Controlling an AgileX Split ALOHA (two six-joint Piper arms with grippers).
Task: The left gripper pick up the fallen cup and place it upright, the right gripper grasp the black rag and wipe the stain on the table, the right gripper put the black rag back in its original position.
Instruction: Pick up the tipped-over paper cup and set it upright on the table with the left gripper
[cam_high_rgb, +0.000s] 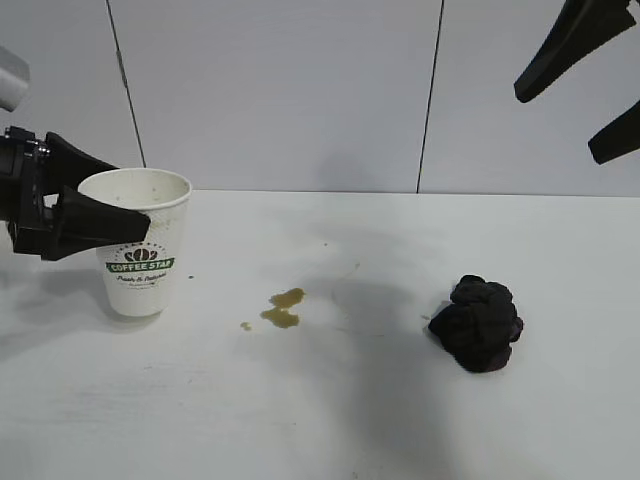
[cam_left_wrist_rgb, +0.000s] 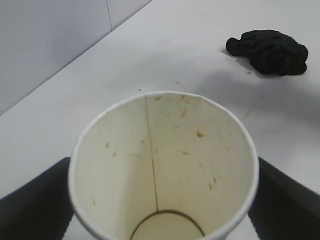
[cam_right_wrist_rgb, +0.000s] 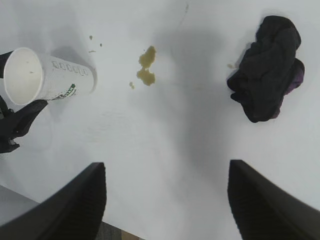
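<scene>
i see the left gripper spread around the upright coffee star cup at the table's left; the right gripper hangs open high above the black rag.

One cup; one black rag

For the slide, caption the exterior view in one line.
Upright paper coffee cup between open left gripper fingers; coffee stain and black rag wait on the table.
</scene>
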